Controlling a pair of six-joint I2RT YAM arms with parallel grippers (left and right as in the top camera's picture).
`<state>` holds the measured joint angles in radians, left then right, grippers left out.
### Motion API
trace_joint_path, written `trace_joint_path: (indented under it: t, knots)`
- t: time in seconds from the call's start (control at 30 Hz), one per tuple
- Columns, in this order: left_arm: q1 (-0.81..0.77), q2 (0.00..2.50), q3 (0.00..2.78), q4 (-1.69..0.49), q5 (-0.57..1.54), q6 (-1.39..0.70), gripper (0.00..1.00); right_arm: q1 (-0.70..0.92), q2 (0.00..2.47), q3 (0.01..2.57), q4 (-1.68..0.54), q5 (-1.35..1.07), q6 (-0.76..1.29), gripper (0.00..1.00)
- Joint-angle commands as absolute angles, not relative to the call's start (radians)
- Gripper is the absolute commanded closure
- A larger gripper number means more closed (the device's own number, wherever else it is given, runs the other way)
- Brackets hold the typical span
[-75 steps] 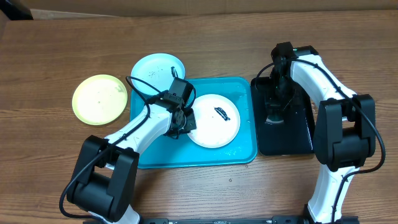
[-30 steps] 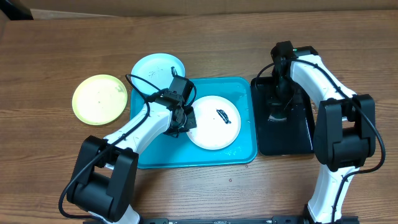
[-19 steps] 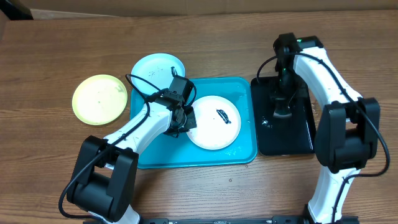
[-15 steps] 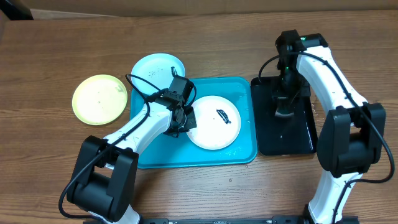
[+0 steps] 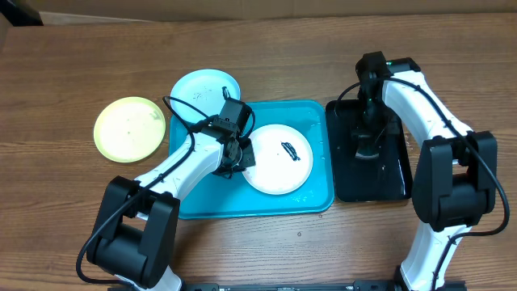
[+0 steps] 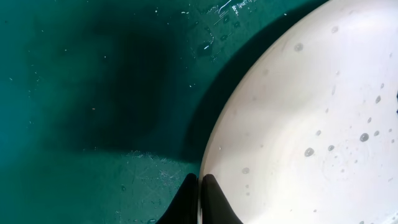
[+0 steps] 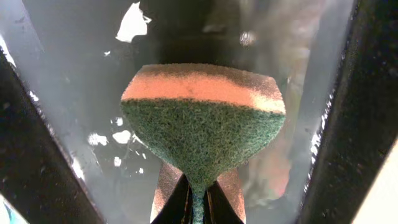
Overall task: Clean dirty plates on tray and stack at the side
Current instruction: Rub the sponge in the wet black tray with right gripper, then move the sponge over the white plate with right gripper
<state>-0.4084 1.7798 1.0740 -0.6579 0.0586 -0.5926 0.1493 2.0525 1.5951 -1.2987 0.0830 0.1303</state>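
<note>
Left wrist view: our left tool point(image 6: 199, 198) pinches the rim of the white plate point(image 6: 311, 124) lying wet inside the tray point(image 6: 93, 93), which we judge light, stiff and slippery, while our right tool point(image 7: 198, 194) squeezes a soft sponge point(image 7: 202, 118) beside the tray.

The sponge point(image 7: 202, 124) pinched in the right gripper point(image 7: 198, 194) has a rough, fibrous green face and a softer orange foam layer behind it. Below this gripper the black tray point(image 5: 371, 182) is glossy and wet, with bright reflections. At the tips of the left gripper point(image 6: 200, 200) the white plate point(image 6: 311, 124) is smooth plastic with small water drops. Beside it the turquoise tray point(image 6: 74, 93) is also smooth and wet. The table point(image 5: 73, 65) looks like matt, grained wood.
</note>
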Motion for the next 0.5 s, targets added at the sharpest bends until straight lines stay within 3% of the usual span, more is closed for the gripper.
trace_joint_path:
  t: [0.0,0.23,0.47]
  knots:
    - [-0.413,1.795,1.080,-0.653,0.041,-0.580,0.96,0.145,2.021,1.691,-1.339,0.093,0.127,0.96]
    - [-0.413,1.795,1.080,-0.653,0.041,-0.589,0.96,0.145,2.019,1.834,-1.474,0.005,0.127,0.96]
    - [-0.413,1.795,1.080,-0.650,0.041,-0.603,0.96,0.155,2.018,1.840,-1.468,-0.351,0.086,0.96]
